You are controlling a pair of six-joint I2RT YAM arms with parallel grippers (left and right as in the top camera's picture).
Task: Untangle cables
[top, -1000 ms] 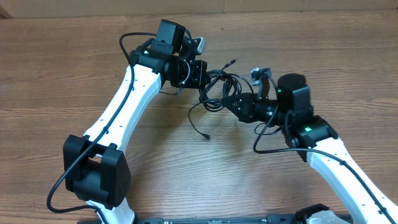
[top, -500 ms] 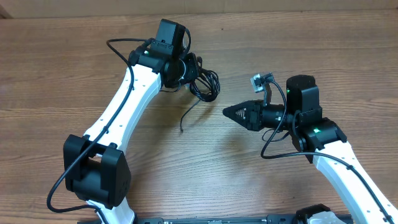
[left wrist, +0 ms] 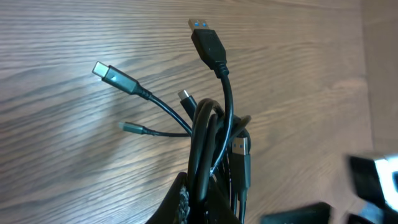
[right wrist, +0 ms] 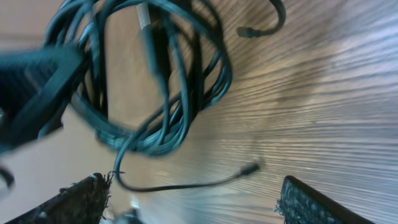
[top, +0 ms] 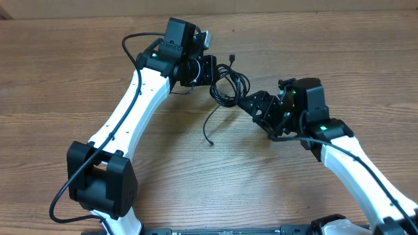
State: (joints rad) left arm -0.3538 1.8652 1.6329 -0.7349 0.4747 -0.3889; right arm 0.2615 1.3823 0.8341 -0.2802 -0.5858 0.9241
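Observation:
The cables [top: 228, 83] form a tangled black bundle hanging from my left gripper [top: 213, 70], which is shut on it at the upper middle of the table. One loose end [top: 210, 141] hangs down above the wood. In the left wrist view the cables [left wrist: 214, 134] rise from the clamped left gripper [left wrist: 202, 198], with a USB-A plug [left wrist: 206, 38] and a grey plug [left wrist: 111, 75] fanning out. My right gripper [top: 245, 102] is just right of the bundle, open. Its wrist view shows the loops of the cables [right wrist: 155, 81] ahead of the right gripper [right wrist: 193, 199], and one plug end [right wrist: 249, 168] lies between the wide fingers [right wrist: 314, 202].
The wooden table [top: 78, 78] carries only the two arms and the tangle. The left arm's white link [top: 134, 108] runs diagonally from its base [top: 101, 186] at the lower left. The right arm's white link [top: 356, 173] comes in from the lower right.
The right gripper let go of the tangle, drew back shut, then opened wide and came to the bundle again. The left gripper kept the bundle, swinging it left and back right.

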